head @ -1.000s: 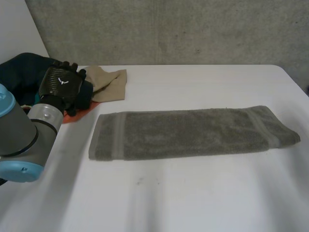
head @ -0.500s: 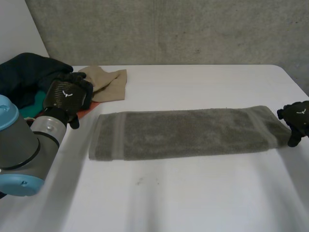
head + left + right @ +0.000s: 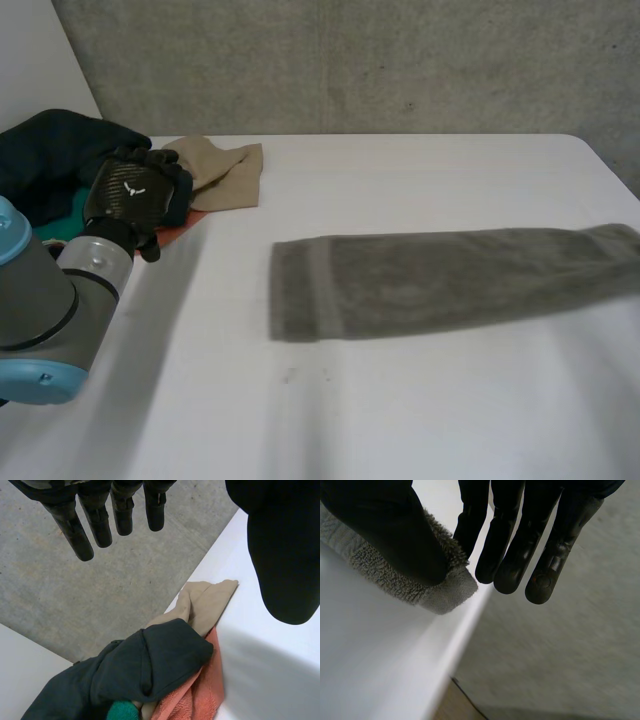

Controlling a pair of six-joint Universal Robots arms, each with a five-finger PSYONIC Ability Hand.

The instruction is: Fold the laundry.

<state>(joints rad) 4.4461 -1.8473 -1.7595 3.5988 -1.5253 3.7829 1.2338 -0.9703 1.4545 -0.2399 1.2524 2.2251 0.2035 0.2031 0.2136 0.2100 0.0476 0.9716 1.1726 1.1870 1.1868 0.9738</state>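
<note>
At the right edge of the white table (image 3: 400, 420), the right hand (image 3: 385, 535) seems to pinch one end of the grey towel (image 3: 440, 280), whose long axis runs crosswise toward the left hand (image 3: 135, 190) (fingers straight, empty, well off from it).

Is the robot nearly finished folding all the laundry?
Not nearly. The grey towel is a long folded strip, so one fold looks done. The right hand pinches its end at the edge of the table. It probably needs folding shorter, and the pile of clothes beside the open left hand lies unfolded.
</note>
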